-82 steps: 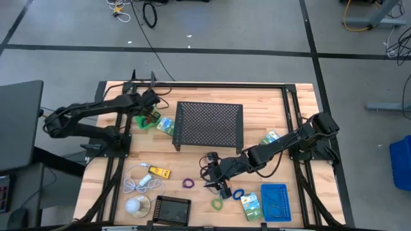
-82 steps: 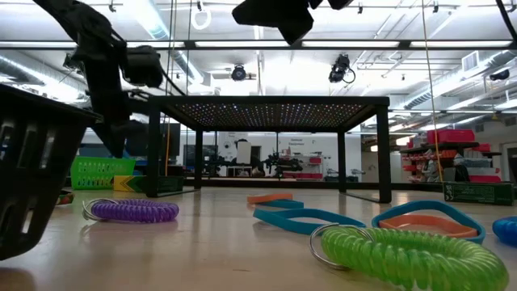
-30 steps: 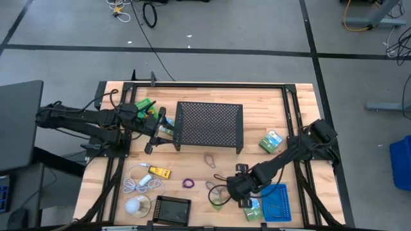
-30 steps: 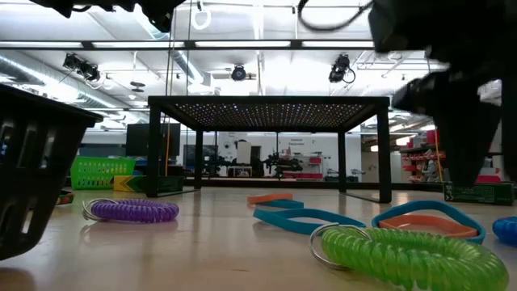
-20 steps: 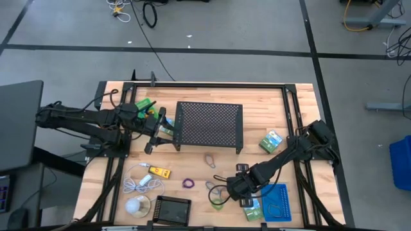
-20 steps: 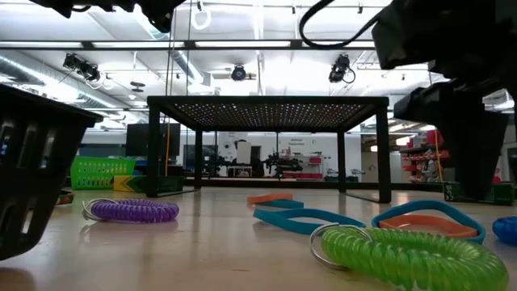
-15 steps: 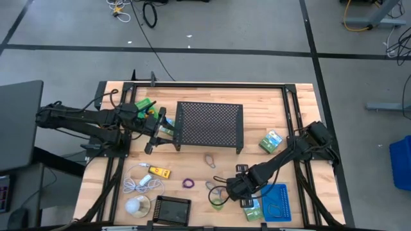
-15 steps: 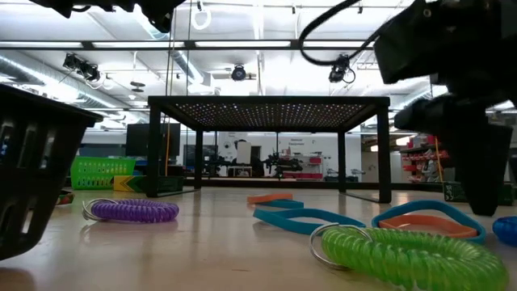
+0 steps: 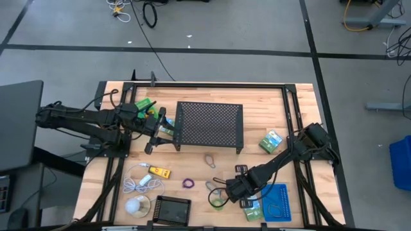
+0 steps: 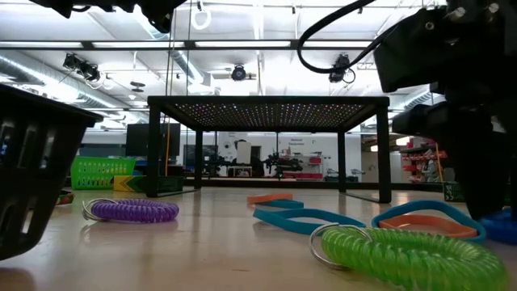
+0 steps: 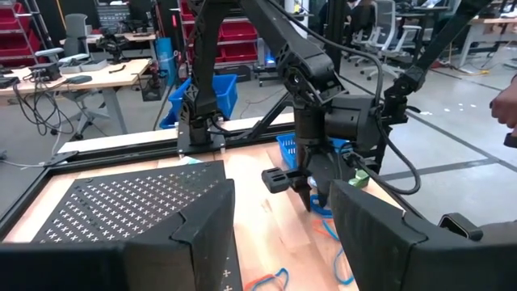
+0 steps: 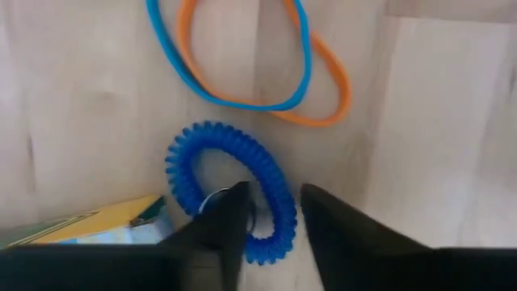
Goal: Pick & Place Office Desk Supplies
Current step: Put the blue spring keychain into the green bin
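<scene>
The right pincer point(image 12: 271, 214), low at the lower right of the desk point(image 9: 192, 160), has narrowed its still-parted fingers astride one side of the blue coiled plastic loop point(image 12: 230, 190), so I judge a pick imminent; the left pincer point(image 9: 156, 128) waits spread at upper left.

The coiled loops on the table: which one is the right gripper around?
The blue coil. The right gripper has one finger inside its ring and one outside; the green coil and purple coil lie apart, untouched.
</scene>
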{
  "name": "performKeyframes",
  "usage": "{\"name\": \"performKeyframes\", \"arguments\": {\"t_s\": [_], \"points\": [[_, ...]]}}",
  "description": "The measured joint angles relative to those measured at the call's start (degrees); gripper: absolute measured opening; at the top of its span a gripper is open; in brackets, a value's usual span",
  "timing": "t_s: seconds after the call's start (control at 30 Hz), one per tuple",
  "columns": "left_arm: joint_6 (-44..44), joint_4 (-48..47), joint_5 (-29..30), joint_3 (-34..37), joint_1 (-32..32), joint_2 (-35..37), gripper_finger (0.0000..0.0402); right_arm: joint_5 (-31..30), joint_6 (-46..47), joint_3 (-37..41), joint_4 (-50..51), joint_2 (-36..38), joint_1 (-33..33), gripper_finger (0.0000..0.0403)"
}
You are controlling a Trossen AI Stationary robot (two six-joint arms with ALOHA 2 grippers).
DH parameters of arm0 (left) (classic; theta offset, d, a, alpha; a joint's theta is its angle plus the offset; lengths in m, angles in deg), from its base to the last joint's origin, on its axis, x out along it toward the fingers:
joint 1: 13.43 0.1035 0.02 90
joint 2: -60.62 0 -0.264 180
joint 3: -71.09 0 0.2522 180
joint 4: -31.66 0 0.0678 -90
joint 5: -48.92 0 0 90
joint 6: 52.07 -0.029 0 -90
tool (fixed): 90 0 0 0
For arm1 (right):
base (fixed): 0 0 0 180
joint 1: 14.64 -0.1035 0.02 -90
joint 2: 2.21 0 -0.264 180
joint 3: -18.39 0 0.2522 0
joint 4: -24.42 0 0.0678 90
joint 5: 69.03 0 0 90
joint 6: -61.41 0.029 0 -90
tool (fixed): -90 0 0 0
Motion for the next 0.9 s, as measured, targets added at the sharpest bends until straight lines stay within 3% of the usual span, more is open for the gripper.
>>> {"name": "performKeyframes", "arguments": {"t_s": [0.1, 0.17, 0.37, 0.47, 0.9], "points": [[0.01, 0.0, 0.1, 0.0, 0.0, -0.01, 0.0213, -0.54, -0.05, 0.04, 0.34, -0.01, 0.32, 0.0044], [0.0, 0.0, 0.15, 0.0, 0.0, -0.01, 0.0213, -1.01, -0.28, 0.04, 0.35, -0.01, 0.28, 0.0018], [-0.2, 0.0, 0.16, 0.0, 0.0, -0.02, 0.0213, -2.8, 0.4, 0.03, 0.17, 0.26, 0.23, 0.0014], [-0.39, 0.0, 0.15, 0.0, 0.0, 0.0, 0.0213, -7.26, 0.37, -0.35, -0.3, 0.77, 0.27, 0.0014], [-0.42, -0.52, 0.17, 0.0, 0.02, -0.02, 0.0213, -15.0, 0.38, -4.59, 7.97, 3.66, 0.34, 0.0011]]}}
